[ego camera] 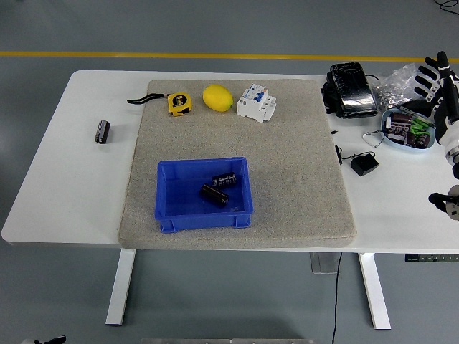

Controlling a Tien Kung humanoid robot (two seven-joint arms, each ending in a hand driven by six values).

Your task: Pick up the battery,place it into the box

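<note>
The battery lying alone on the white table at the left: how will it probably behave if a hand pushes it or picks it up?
The battery is a short cylinder lying on its side on the bare white table, so a push across its axis would probably make it roll. It looks rigid, unlikely to bend. Its smooth dark casing may slip between fingers.

You see a white height-adjustable table (64, 193) standing on a grey floor (215, 29) crossed by a yellow line (179, 55).
</note>
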